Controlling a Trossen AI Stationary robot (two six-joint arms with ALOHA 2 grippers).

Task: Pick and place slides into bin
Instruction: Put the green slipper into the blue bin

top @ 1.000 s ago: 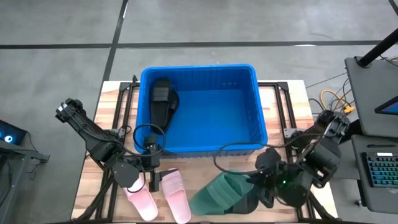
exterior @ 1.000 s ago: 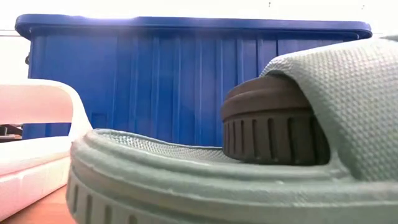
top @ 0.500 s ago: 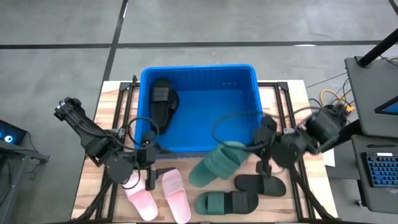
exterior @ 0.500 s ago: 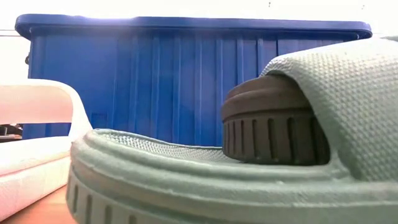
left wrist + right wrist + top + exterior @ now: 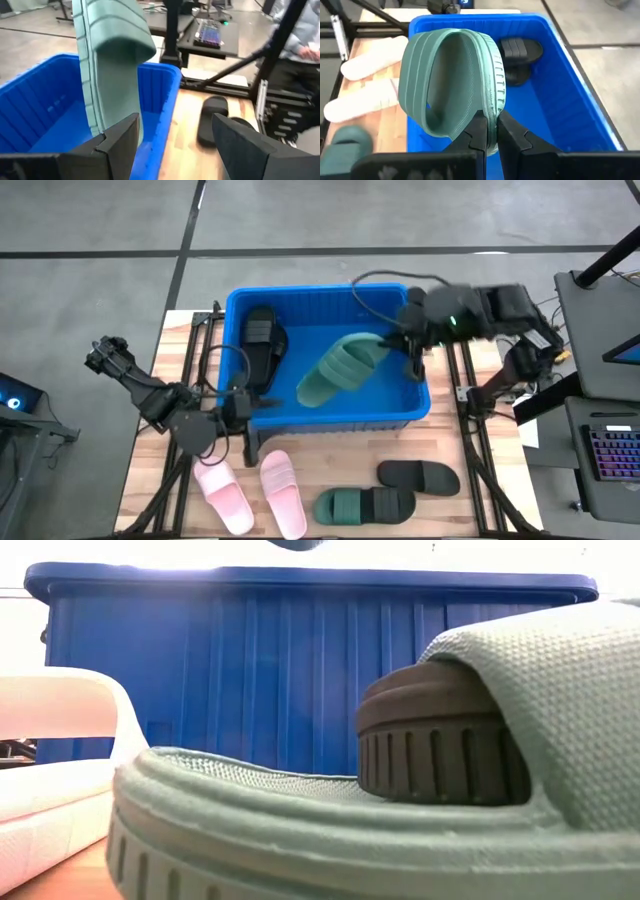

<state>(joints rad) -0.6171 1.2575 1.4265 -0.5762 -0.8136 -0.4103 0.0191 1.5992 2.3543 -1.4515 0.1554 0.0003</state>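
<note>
The blue bin (image 5: 415, 385) stands at the table's far middle, with two black slides (image 5: 262, 340) lying inside at its left. My right gripper (image 5: 400, 345) is shut on a dark green slide (image 5: 340, 370) above the bin's right half. It also shows in the left wrist view (image 5: 112, 60). My left gripper (image 5: 250, 415) is open and empty beside the bin's near wall (image 5: 160, 105). Two pink slides (image 5: 250, 492), a second green slide (image 5: 365, 505) and another black slide (image 5: 420, 476) lie flat on the table's near part. My right gripper pinches the green slide's sole rim (image 5: 491, 125) between its two fingers, at the slide's end nearest the table's right edge. The slide is lifted clear and slants down from the fingers over the bin's inside, its strap arch (image 5: 427, 80) open toward the wrist camera.
The low view is filled by the green slide on the table (image 5: 300, 830), the black slide behind it (image 5: 440, 740), a pink slide (image 5: 60, 740) and the bin's near wall (image 5: 250, 670). A keyboard and stands (image 5: 610, 450) sit beyond the table's right edge. A person (image 5: 305, 30) shows in the room.
My right gripper has lifted one green slide off the table's near right part and carried it up and toward the far edge, until it hangs over the bin's inside. The other green slide and the black slide have stayed on the table.
</note>
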